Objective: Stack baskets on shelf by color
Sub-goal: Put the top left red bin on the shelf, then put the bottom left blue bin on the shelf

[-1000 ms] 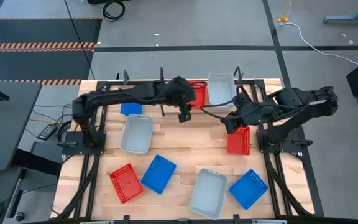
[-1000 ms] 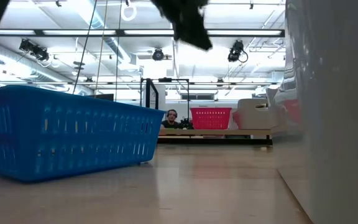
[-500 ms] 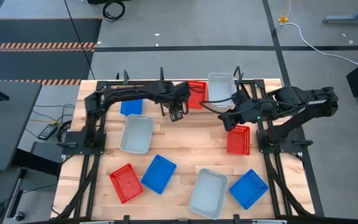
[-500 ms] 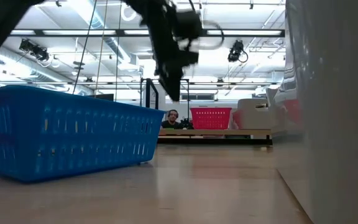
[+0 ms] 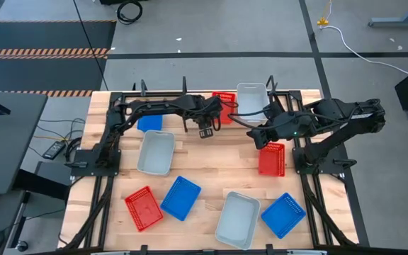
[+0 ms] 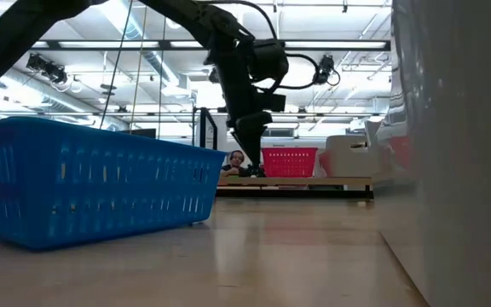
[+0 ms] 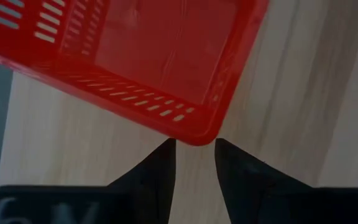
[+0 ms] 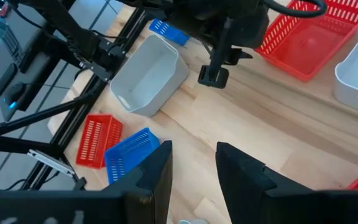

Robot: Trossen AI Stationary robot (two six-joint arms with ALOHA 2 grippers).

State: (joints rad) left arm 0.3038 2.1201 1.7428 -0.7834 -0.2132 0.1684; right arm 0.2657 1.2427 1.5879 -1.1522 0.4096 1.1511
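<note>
My left gripper [image 5: 205, 132] [image 7: 195, 148] is open and points down at the plank. Its fingertips stand just short of the near corner [image 7: 199, 133] of a red basket [image 5: 224, 106] on the shelf [image 5: 168, 94] and touch nothing. A pale grey-white basket [image 5: 251, 99] sits beside that red one. My right gripper [image 5: 260, 137] [image 8: 193, 155] is open and hovers over the table's right half, above and left of another red basket [image 5: 271, 159]. A blue basket [image 5: 149, 122] lies at the far left.
On the table lie a grey-white basket [image 5: 156, 152], a red one [image 5: 142, 207], a blue one [image 5: 180, 197], a second grey-white one [image 5: 237, 218] and a second blue one [image 5: 283, 214]. Bare wood shows mid-table between the arms. A person [image 6: 236, 159] sits beyond the table.
My left gripper has come down from high above the table to the shelf's level, close to the red basket's near corner, and its arm now lies lower along the far edge. No basket has moved.
</note>
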